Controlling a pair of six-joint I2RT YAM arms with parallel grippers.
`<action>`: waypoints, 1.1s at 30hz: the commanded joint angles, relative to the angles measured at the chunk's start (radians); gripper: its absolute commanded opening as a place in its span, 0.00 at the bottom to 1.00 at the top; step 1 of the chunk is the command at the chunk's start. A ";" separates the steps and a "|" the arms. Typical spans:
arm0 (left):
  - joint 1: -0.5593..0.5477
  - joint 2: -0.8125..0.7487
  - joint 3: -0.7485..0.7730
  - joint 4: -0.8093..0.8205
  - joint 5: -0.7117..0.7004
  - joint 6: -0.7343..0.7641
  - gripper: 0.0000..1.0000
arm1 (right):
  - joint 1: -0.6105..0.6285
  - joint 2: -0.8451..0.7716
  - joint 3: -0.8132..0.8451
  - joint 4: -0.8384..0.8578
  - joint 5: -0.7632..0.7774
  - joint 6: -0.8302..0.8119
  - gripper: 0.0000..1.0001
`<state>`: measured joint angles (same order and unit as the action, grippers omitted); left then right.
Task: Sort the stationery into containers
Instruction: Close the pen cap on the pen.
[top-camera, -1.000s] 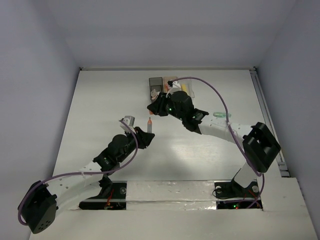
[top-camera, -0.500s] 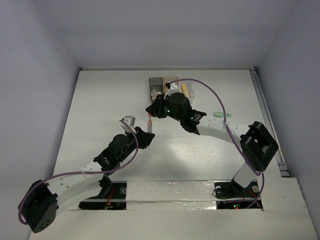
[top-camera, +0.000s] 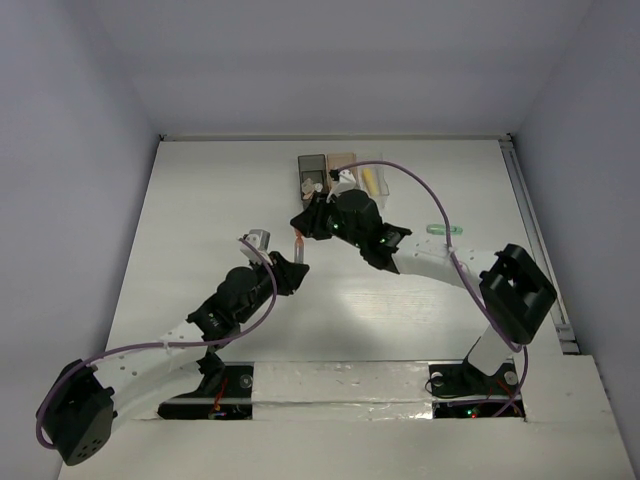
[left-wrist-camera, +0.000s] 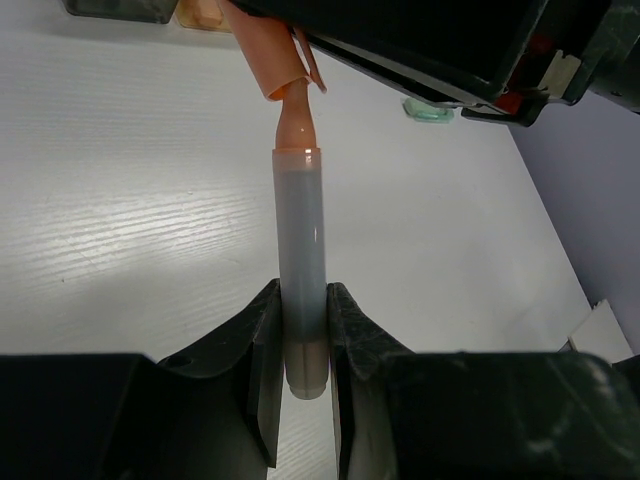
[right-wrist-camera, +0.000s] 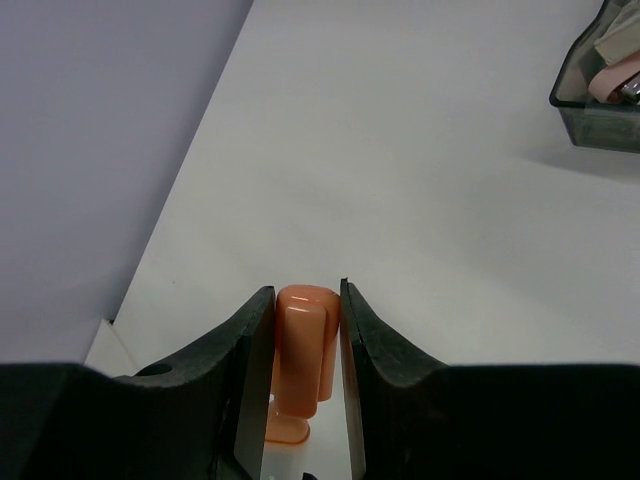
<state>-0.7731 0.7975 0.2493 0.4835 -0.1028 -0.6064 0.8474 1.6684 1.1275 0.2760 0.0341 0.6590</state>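
Note:
My left gripper (left-wrist-camera: 302, 300) is shut on the lower end of a pale grey marker barrel (left-wrist-camera: 300, 230), which points away from it with its orange tip (left-wrist-camera: 293, 125) bare. My right gripper (right-wrist-camera: 303, 292) is shut on the orange cap (right-wrist-camera: 303, 345). The cap (left-wrist-camera: 265, 50) meets the tip's end at a slight tilt. From above, both grippers, left (top-camera: 290, 268) and right (top-camera: 303, 222), meet over mid-table at the marker (top-camera: 297, 247). The containers stand behind them: dark grey (top-camera: 313, 172), orange (top-camera: 341, 158) and clear (top-camera: 374, 182).
A mint green marker (top-camera: 445, 229) lies on the table to the right, also seen in the left wrist view as a mint green marker (left-wrist-camera: 430, 110). The dark bin (right-wrist-camera: 600, 95) holds pinkish items. A yellow item (top-camera: 370, 180) lies in the clear bin. The right arm's purple cable arcs over the bins.
The right gripper has shifted left and towards the left gripper, bringing the orange cap onto the marker's tip. The left arm has held still.

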 joint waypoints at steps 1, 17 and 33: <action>-0.005 0.000 0.065 0.060 -0.011 0.014 0.00 | 0.021 -0.045 -0.026 0.061 0.035 -0.009 0.08; -0.005 0.065 0.125 0.106 -0.014 0.002 0.00 | 0.107 -0.098 -0.163 0.236 0.196 -0.002 0.08; -0.005 0.031 0.160 0.096 -0.015 0.008 0.00 | 0.162 -0.096 -0.189 0.227 0.305 -0.010 0.08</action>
<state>-0.7792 0.8589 0.3279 0.4469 -0.0975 -0.6075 0.9501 1.5974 0.9504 0.5323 0.3073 0.6670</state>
